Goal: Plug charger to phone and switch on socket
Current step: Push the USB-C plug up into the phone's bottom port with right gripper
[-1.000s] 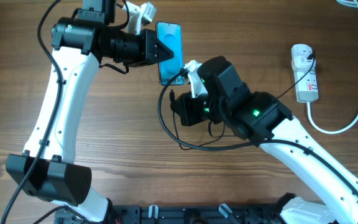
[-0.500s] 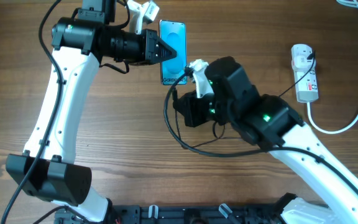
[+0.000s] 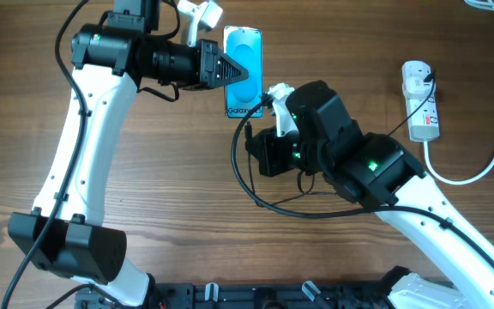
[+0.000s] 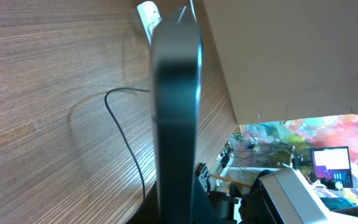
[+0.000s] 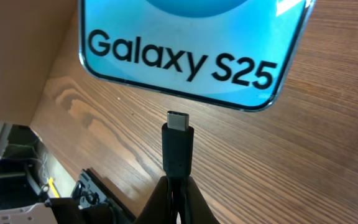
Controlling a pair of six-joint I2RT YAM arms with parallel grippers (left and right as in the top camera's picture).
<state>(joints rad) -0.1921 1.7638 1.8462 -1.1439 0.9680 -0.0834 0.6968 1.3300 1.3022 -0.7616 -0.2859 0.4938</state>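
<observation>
My left gripper (image 3: 230, 72) is shut on the phone (image 3: 243, 72), holding it above the table with its cyan screen up; it appears edge-on in the left wrist view (image 4: 176, 106). My right gripper (image 3: 256, 136) is shut on the charger (image 5: 178, 148) just behind its connector. The connector tip points at the phone's lower edge (image 5: 185, 56) with a small gap between them. The black cable (image 3: 268, 199) loops under the right arm. The white socket (image 3: 422, 100) lies at the right with the black plug in it.
A thick white cord (image 3: 487, 163) curves from the socket along the right edge of the table. The wooden table (image 3: 187, 215) fills the view. A black rail (image 3: 256, 296) runs along the front edge.
Both grippers have shifted slightly right. The phone moved right with the left gripper, and the right gripper brought the connector closer under the phone's lower edge.
</observation>
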